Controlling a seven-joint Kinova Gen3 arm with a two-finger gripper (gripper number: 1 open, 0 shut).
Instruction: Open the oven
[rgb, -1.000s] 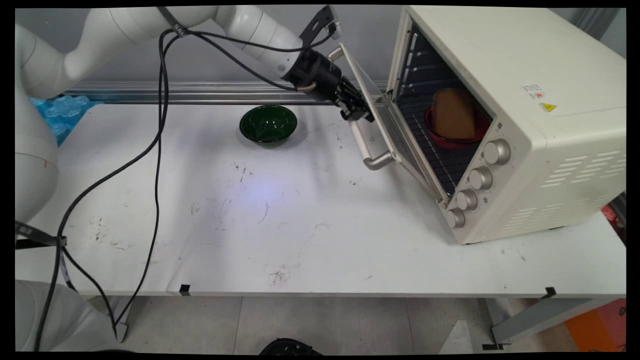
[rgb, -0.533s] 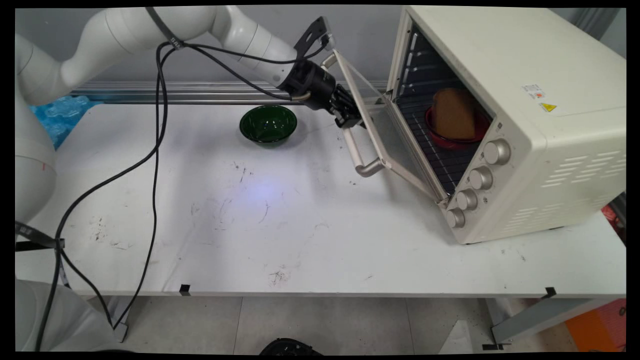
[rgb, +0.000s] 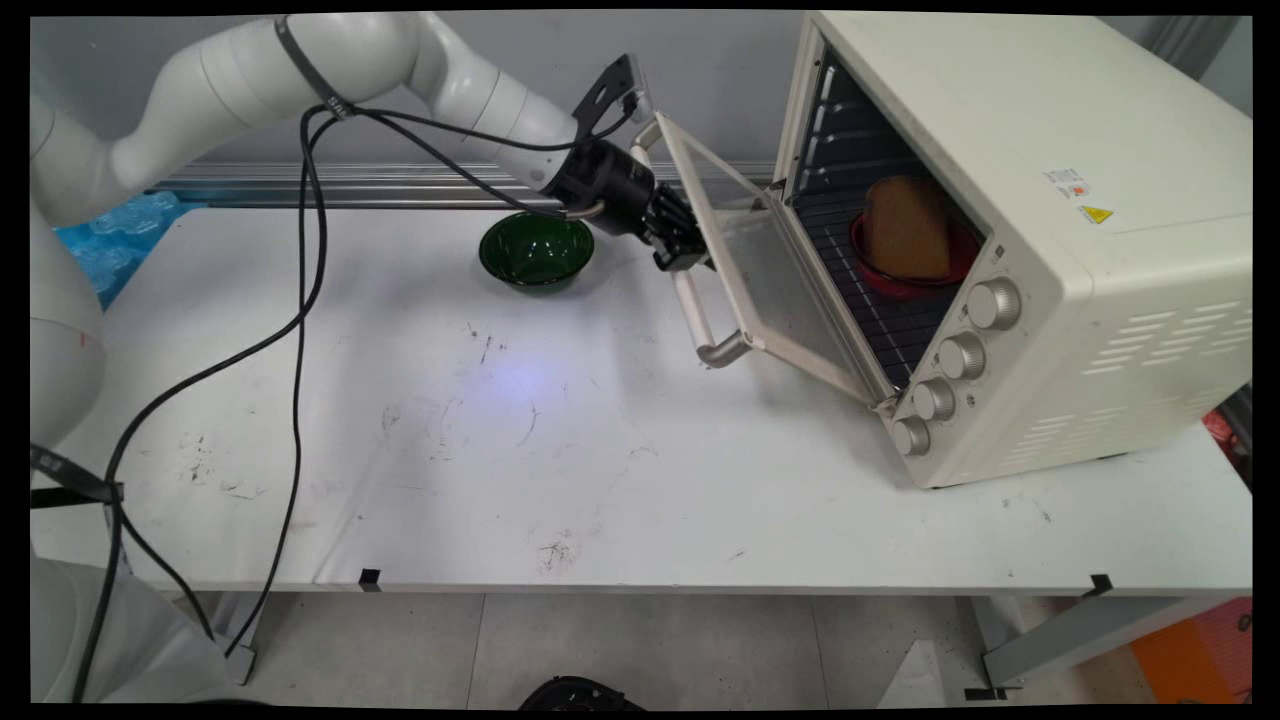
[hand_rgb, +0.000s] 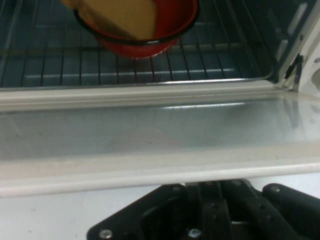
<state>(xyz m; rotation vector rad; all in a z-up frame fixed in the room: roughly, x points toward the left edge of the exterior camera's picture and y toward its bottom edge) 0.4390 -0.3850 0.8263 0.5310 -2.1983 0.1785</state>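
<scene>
Four knobs (rgb: 960, 355) line the near front corner of the oven (rgb: 1050, 200), which stands on the bench (rgb: 600, 450) and serves as my reference for all positions below.

1. Door. The glass door (rgb: 765, 275) is hinged along the oven's bottom front edge and hangs partly open, tilted out away from the cavity. Over the last second its top edge has swung further out and down from the oven.
2. Handle. The door handle (rgb: 697, 312) runs along the free edge of the door, on the side away from the oven. It has travelled outward together with the door.
3. Gripper. The gripper (rgb: 685, 252) sits near the middle of the handle. I read the jaws as fully shut beside the handle; the hand view shows only the linkage below the door edge.
4. Green bowl (rgb: 536, 250). Empty, on the bench, beyond the gripper on the side away from the oven. Unmoved.
5. Cavity. A red bowl (rgb: 905, 285) holding a slice of bread (rgb: 905, 228) rests on the oven's wire rack. Unmoved.
</scene>
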